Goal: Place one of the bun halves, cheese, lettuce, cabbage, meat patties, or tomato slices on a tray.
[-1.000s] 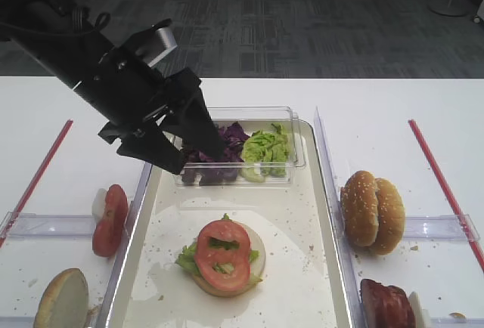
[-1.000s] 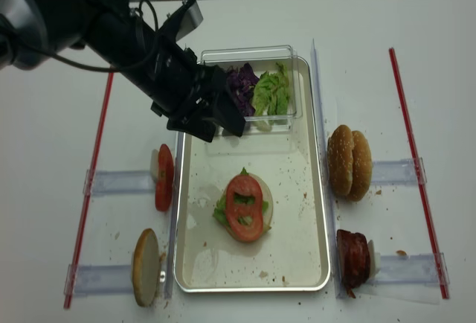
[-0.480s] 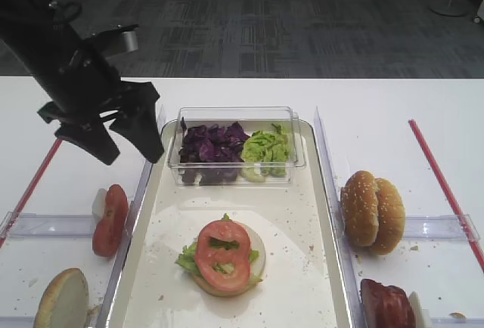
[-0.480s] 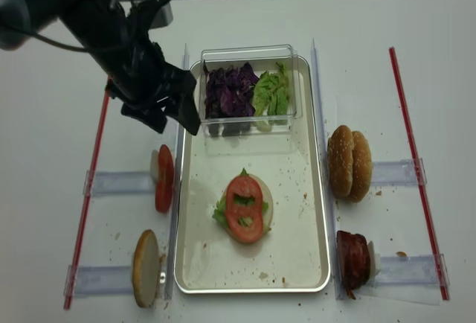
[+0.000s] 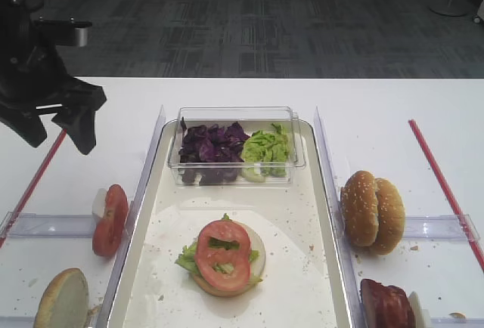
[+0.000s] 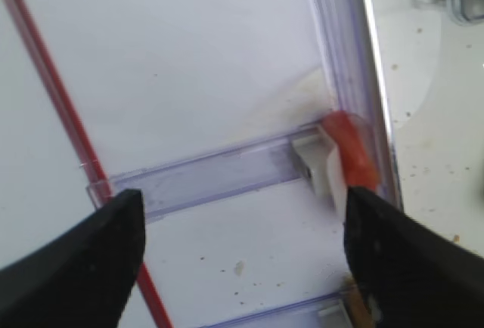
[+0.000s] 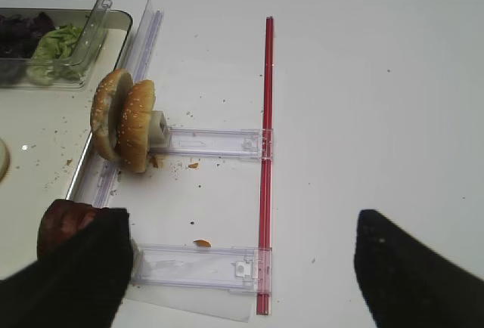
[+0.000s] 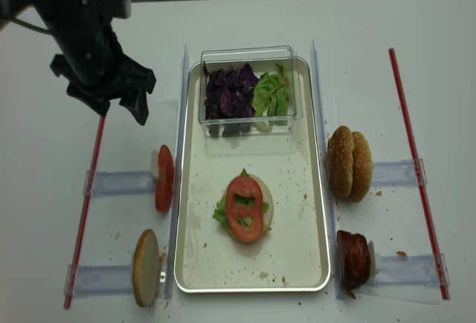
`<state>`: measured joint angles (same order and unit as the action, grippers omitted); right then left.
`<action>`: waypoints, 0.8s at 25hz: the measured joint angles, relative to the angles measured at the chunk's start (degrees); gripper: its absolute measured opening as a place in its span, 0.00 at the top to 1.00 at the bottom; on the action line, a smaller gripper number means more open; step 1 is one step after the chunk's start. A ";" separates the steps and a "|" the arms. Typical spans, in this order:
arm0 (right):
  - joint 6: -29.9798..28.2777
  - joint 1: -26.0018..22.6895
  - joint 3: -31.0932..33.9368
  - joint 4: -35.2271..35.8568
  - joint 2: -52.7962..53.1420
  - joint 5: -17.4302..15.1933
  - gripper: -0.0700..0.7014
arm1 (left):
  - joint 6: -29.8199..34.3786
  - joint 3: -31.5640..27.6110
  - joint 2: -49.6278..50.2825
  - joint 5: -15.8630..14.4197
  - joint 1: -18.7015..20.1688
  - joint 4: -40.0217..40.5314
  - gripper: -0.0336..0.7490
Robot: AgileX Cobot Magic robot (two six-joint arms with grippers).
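Observation:
On the cream tray (image 5: 296,218) lies a bun half topped with lettuce and a tomato slice (image 5: 221,255). A clear box (image 5: 236,114) at the tray's far end holds purple cabbage (image 5: 208,143) and green lettuce (image 5: 265,146). My left gripper (image 5: 57,133) hangs open and empty over the table left of the tray, beyond the upright tomato slices (image 5: 111,218). The left wrist view shows those tomato slices (image 6: 349,150) ahead of the right fingertip. My right gripper (image 7: 242,283) is open and empty near the meat patties (image 7: 64,222) and bun halves (image 7: 122,122).
Clear plastic racks (image 8: 119,183) lie on both sides of the tray, with red strips (image 8: 88,189) outside them. Another bun half (image 5: 62,301) stands at the front left. Bun halves (image 5: 372,211) and meat patties (image 5: 386,305) stand on the right racks.
My left gripper has pulled back from the clear box, moving left off the tray to the table's left side. It stays open and empty. Food items have not moved.

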<state>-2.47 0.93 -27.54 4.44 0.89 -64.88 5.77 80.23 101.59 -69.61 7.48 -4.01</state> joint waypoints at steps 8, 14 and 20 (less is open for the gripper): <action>0.00 0.00 0.00 0.00 0.00 0.00 0.11 | -2.60 0.00 0.00 -0.10 -7.98 5.26 0.31; 0.00 0.00 0.00 0.00 0.00 0.00 0.11 | -4.20 0.00 0.00 -0.10 -9.97 6.82 0.31; 0.00 0.00 0.00 0.00 0.00 0.00 0.11 | -3.43 0.00 0.00 -0.13 -9.97 4.01 0.31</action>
<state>-2.47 0.93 -27.54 4.44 0.89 -64.88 2.34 80.23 101.59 -69.74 -2.49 0.00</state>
